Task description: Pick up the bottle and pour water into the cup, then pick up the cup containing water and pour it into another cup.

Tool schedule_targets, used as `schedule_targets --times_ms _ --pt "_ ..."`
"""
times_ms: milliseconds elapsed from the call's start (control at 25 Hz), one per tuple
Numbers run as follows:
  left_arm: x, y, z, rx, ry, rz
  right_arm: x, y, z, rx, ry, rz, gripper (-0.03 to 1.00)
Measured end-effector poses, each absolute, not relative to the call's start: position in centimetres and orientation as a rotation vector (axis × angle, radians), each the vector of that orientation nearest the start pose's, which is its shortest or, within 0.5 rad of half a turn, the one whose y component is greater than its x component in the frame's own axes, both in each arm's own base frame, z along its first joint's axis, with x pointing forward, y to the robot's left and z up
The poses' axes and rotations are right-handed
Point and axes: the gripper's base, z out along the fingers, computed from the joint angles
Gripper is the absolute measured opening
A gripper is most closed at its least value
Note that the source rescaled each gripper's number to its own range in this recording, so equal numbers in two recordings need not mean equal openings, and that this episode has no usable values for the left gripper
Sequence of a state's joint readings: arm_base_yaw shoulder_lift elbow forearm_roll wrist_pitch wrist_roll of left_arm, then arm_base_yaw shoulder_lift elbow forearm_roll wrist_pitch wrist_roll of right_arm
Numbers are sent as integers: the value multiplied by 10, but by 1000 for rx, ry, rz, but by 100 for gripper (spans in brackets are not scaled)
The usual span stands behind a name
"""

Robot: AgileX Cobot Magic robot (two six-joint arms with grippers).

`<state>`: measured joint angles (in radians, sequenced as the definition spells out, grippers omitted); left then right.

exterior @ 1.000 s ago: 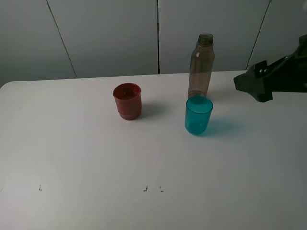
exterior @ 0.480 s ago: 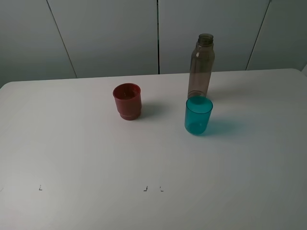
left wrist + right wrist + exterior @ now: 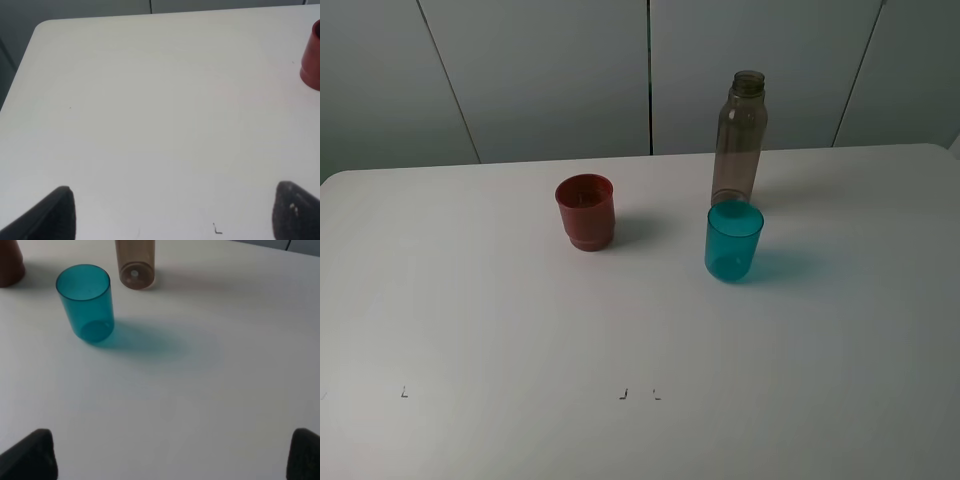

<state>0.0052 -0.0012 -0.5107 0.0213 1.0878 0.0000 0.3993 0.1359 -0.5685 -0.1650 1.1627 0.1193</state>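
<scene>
The smoky grey-brown bottle (image 3: pixel 739 139) stands upright at the back of the white table (image 3: pixel 470 300). The teal cup (image 3: pixel 733 240) stands just in front of it. The red cup (image 3: pixel 586 211) stands to their left. No arm shows in the exterior high view. In the right wrist view my right gripper (image 3: pixel 170 455) is open and empty, fingertips (image 3: pixel 30 455) wide apart, short of the teal cup (image 3: pixel 86 302) and the bottle's base (image 3: pixel 135 262). In the left wrist view my left gripper (image 3: pixel 175 212) is open and empty, with the red cup (image 3: pixel 312 57) at the frame's edge.
Grey wall panels (image 3: pixel 550 70) rise behind the table's back edge. Small dark marks (image 3: pixel 622 395) lie on the table near the front. The table's left corner (image 3: pixel 42 27) shows in the left wrist view.
The right arm, which reached in at the right edge one second ago, has pulled out of the exterior high view. The bottle and both cups have not moved.
</scene>
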Motion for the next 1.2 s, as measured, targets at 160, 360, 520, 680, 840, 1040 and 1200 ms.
schedule_targets --times_ms 160,360,520,680,840,1040,1200 --pt "-7 2 278 -7 2059 29 2 -12 281 -288 2129 122 100" --pt "-7 2 278 0 2059 33 -3 -14 278 -278 2056 144 100" --pt "-7 2 278 -7 2059 29 -4 -14 278 -277 2049 148 100" --pt "-7 2 278 0 2059 33 -4 -14 278 -263 2049 140 100" --pt "-7 2 278 0 2059 33 -5 -13 278 -164 2057 83 100" --pt "-7 2 278 0 2059 33 -7 -12 279 -6 2061 -19 100" --pt "-7 2 278 0 2059 33 -8 -7 278 0 2065 -53 100"
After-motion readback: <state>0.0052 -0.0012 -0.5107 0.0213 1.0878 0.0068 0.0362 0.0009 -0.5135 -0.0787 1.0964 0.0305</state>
